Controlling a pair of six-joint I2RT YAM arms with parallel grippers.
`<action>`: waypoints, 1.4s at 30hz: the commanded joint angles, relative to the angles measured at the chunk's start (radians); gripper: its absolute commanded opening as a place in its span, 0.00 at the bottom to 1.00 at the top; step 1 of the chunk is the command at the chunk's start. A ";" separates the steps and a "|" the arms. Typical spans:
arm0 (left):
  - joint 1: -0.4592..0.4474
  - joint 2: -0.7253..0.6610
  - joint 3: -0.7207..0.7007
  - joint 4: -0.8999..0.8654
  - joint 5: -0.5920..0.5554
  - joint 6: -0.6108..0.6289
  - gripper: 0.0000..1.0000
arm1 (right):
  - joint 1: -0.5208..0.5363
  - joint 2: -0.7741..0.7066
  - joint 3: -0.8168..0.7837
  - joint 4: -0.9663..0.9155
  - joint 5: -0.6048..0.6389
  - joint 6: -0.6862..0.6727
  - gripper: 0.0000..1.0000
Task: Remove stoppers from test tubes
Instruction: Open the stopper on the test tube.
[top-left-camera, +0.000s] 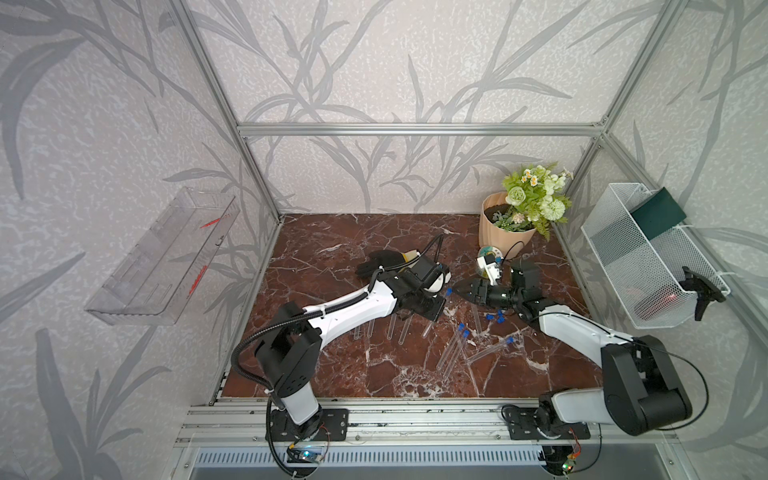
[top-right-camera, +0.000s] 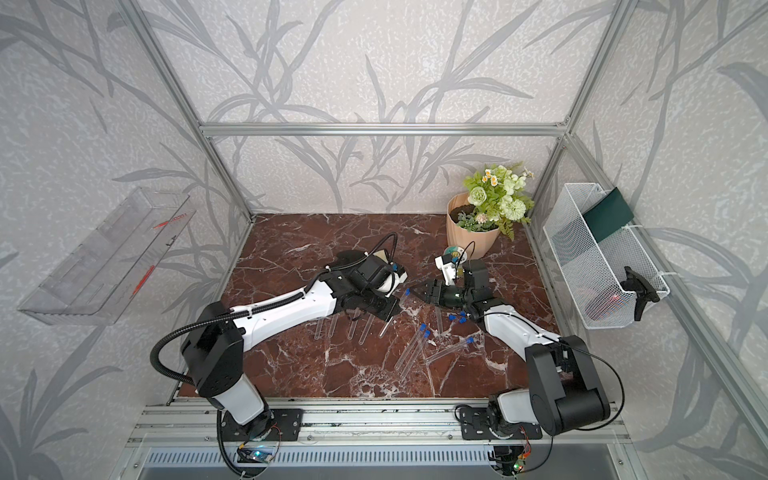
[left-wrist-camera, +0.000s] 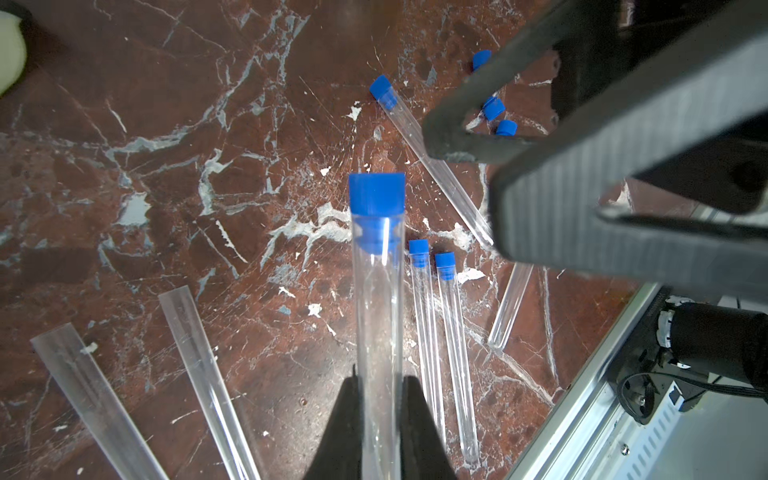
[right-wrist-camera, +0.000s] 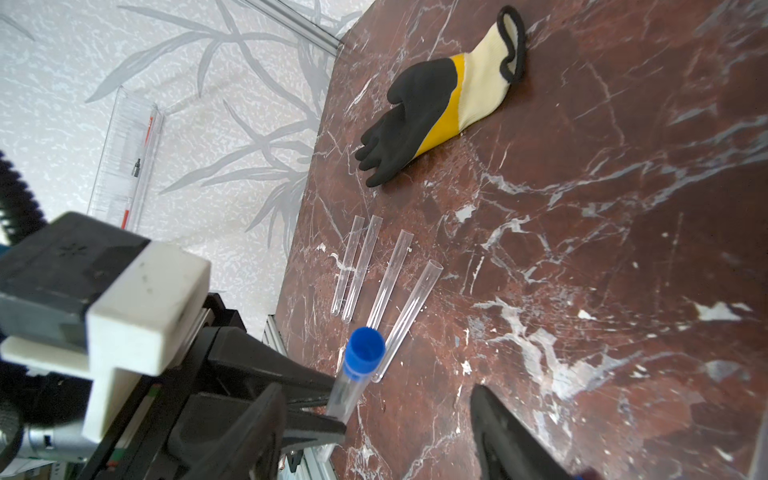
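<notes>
I work on a big red-brown marble table (top-left-camera: 332, 374). A white wire basket (top-left-camera: 648, 266) hangs on the wall by my right arm. A clear plastic tray (top-left-camera: 166, 257) hangs on the wall by my left arm. At the back stands a tan pot of green and white flowers (top-left-camera: 505, 237). A black, yellow and cream glove (right-wrist-camera: 415, 116) lies flat on the table on the far side of my left arm.

My left pincer (left-wrist-camera: 381, 378) is squeezed tight on one long clear test tube (left-wrist-camera: 379, 311). It holds the tube part way along, up off the table. The tube's top points toward my right pincer (top-left-camera: 460, 290). A little bright blue stopper (left-wrist-camera: 376, 193) is plugged into that top. My right pincer is open wide and holds nothing. Its tips are near the blue stopper but do not touch it.

Four open clear tubes (right-wrist-camera: 390, 278) lie in a row on the table near my left arm, with no stoppers in them. One more open tube (left-wrist-camera: 509, 307) lies closer to my right arm. Two stoppered tubes (left-wrist-camera: 455, 353) lie side by side in the middle of the table. A third stoppered tube (left-wrist-camera: 405, 122) lies tilted just beside them. Three loose blue stoppers (left-wrist-camera: 493, 109) sit close together on the table near my right arm.
</notes>
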 joint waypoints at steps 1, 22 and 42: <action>0.009 -0.036 -0.015 0.057 0.022 -0.010 0.02 | 0.024 0.035 0.024 0.096 -0.025 0.046 0.69; 0.018 -0.044 -0.026 0.071 0.035 -0.027 0.01 | 0.053 0.095 0.033 0.234 0.002 0.157 0.40; 0.020 -0.046 -0.035 0.071 0.039 -0.027 0.01 | 0.053 0.119 0.047 0.254 0.009 0.173 0.19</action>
